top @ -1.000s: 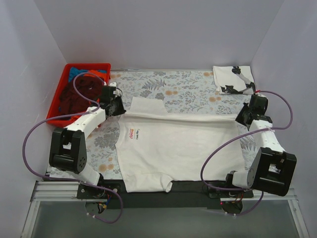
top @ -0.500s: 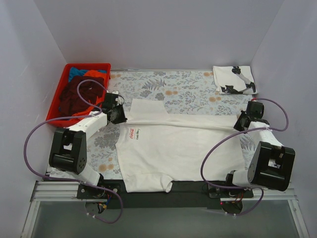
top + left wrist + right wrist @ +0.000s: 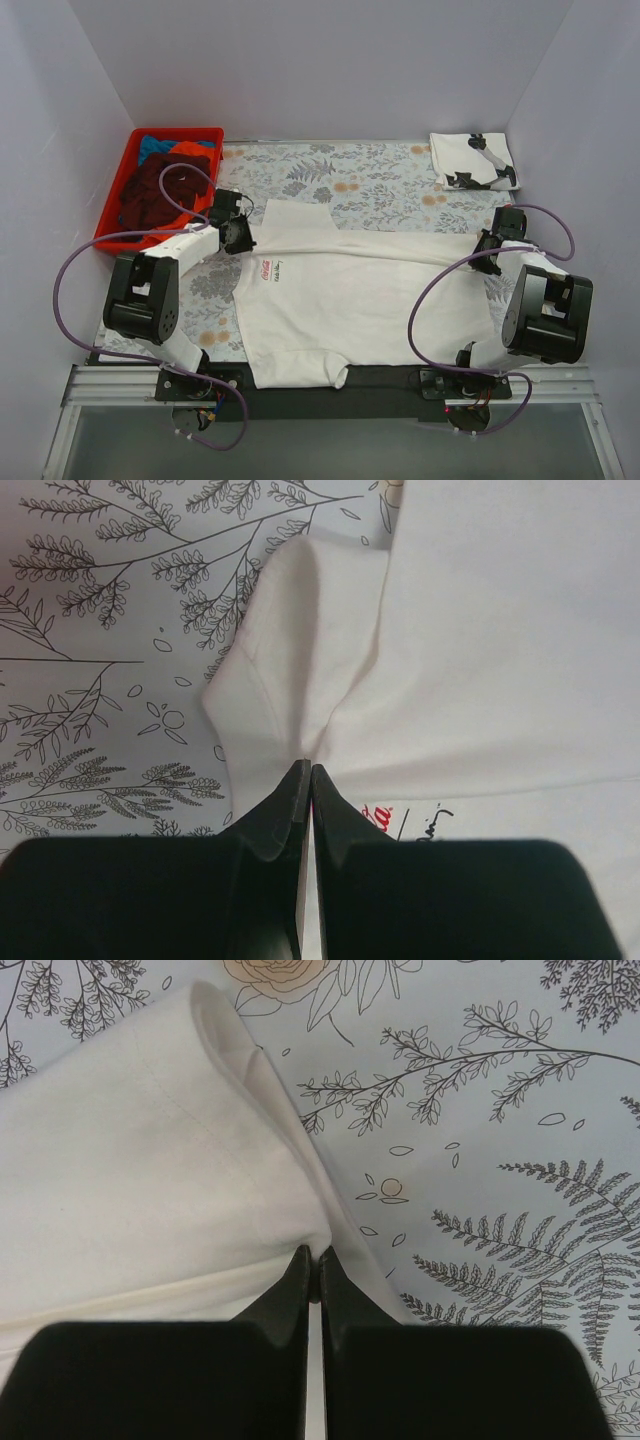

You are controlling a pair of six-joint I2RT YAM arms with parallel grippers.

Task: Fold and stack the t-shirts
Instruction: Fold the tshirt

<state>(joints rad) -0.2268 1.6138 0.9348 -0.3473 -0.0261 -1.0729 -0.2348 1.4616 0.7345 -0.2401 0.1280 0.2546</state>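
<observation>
A white t-shirt [image 3: 360, 300] with a small red chest logo lies spread on the floral table, its far edge folded over toward the near side. My left gripper [image 3: 240, 238] is shut on the fold at the shirt's left end; the left wrist view shows the cloth [image 3: 300, 680] pinched at the tips [image 3: 309, 770]. My right gripper [image 3: 487, 245] is shut on the fold at the right end, with cloth [image 3: 170, 1180] pinched at its tips [image 3: 318, 1255]. A folded white tee with black print [image 3: 472, 160] lies at the back right. Maroon, orange and blue tees [image 3: 158, 185] lie in the crate.
The red plastic crate [image 3: 125, 165] stands at the back left beside the left arm. The floral table cover [image 3: 370, 180] shows behind the shirt. Purple cables loop from both arms. The black table edge [image 3: 380, 378] runs along the front.
Both grippers have moved toward the near side with the shirt's far edge, pulling the fold further over the shirt body. The right arm has drawn in closer to its base.
</observation>
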